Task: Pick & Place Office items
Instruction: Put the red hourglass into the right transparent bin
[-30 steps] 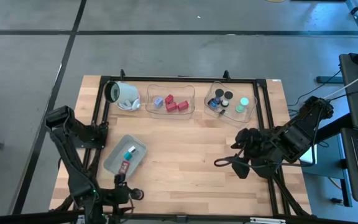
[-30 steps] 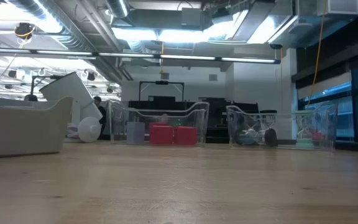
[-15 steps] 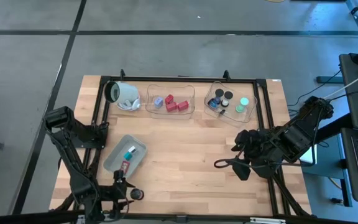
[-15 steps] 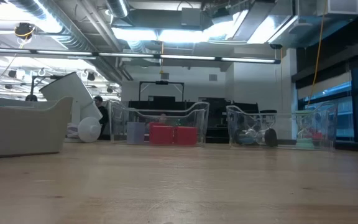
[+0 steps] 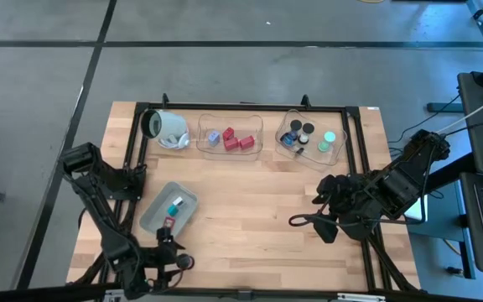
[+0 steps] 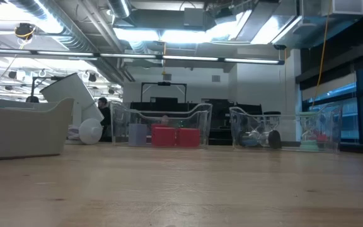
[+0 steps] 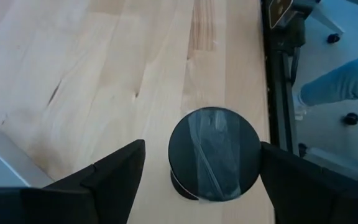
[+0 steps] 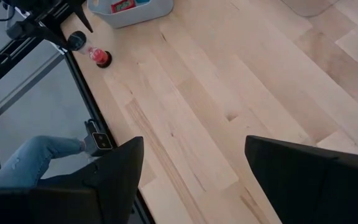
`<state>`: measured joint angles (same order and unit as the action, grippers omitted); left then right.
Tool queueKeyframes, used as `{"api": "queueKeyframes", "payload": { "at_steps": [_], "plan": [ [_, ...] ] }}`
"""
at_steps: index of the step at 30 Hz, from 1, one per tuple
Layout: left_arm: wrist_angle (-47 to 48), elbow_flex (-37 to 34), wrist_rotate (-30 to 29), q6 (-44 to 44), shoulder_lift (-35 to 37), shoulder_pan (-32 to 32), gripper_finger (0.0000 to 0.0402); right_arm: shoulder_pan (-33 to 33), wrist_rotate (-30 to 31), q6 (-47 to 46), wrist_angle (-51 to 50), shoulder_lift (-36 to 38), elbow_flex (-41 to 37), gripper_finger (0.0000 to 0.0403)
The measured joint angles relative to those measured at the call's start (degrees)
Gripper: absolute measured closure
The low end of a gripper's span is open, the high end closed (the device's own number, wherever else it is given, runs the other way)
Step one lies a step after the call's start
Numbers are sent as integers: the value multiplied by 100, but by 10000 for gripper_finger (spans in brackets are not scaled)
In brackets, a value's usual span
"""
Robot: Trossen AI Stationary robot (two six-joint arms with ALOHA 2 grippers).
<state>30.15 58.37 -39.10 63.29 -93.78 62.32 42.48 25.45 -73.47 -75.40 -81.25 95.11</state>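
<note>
Office items are lying in three places. One short black cylinder (image 7: pixel 214 154), with clear tape across its top, is standing upright on the wooden surface (image 5: pixel 250 201) near the front edge, just past the grey-blue tray (image 5: pixel 168 208). It is sitting between the two dark fingers (image 7: pixel 114 174) of the left hand (image 5: pixel 174 262), which are spread wide on either side and not touching it, so the hand is released. In the right wrist view this cylinder is showing red at its foot. Inside the grey-blue tray a teal piece (image 5: pixel 174 202) and a small red card (image 5: pixel 168 223) are lying. Red blocks (image 5: pixel 236 141) are sitting in the middle clear tray (image 5: pixel 230 136), and black cylinders (image 5: pixel 302 129) with a mint-green disc (image 5: pixel 329 137) in the right clear tray (image 5: pixel 311 138). The right hand (image 5: pixel 321 220) is waiting high over the right side of the surface, fingers parted and grasping nothing. A white cylinder (image 5: pixel 164 127) is lying on its side at the back left.
</note>
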Motion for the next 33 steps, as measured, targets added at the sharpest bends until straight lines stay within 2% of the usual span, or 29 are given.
{"api": "queueKeyframes", "payload": {
  "at_steps": [10, 19, 21, 27, 33],
  "plan": [
    [2, 0, 451, -87, 0, -341, 110, 0, 0, 0, 0, 0, 0, 119],
    [2, 0, 740, -151, 0, -590, 190, -2, 0, 4, 0, 0, 0, 119],
    [2, 0, 738, -159, 0, -635, 193, 0, 0, 5, 0, 0, 0, 119],
    [1, 215, 442, -619, 0, -881, 189, 0, 0, 15, 0, 0, 0, 119],
    [-15, 626, -294, -1419, 0, -1490, 187, 0, 0, 15, 2, 0, 0, 119]
  ]
}}
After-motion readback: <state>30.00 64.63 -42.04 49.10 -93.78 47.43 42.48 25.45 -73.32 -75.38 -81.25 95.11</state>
